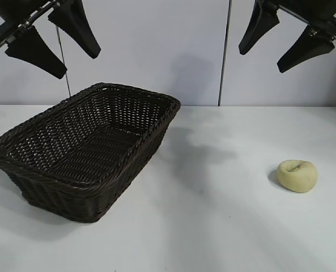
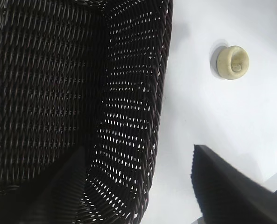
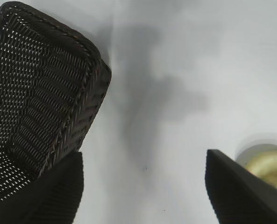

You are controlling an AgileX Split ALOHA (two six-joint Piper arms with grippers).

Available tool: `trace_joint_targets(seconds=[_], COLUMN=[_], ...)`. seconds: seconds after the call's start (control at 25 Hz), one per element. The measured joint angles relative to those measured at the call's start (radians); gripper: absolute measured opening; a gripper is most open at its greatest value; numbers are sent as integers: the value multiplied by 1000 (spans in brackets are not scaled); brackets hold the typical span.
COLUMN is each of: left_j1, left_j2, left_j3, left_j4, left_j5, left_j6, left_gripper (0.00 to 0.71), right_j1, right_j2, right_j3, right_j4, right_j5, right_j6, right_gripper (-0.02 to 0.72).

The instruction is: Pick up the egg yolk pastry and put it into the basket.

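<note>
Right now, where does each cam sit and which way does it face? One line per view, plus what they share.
Exterior: off the rig, facing the arms across the white table; basket at left, egg yolk pastry at right; left hand and right hand hang open above.
Left wrist: on the left arm, angled down into the basket; its own fingers show, pastry beyond.
Right wrist: on the right arm, angled down at the table; its fingers partly cover the pastry.
Shared: all three show basket and pastry.
</note>
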Motion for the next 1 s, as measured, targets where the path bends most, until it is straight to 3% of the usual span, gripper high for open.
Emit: trace_joint_targets(seconds=[0.6, 1.0], left_j1=[0, 0], left_j2=[0, 0], left_j3=[0, 0], left_j4=[0, -1], left_j5=[-4, -104], left_j6=[0, 0], left_gripper=[477, 477], right_j1=[0, 0], right_j2=[0, 0], right_j3=[0, 0], right_j4=[0, 0], right_j5=[1, 1], right_j6=[0, 1], right_gripper=[529, 529])
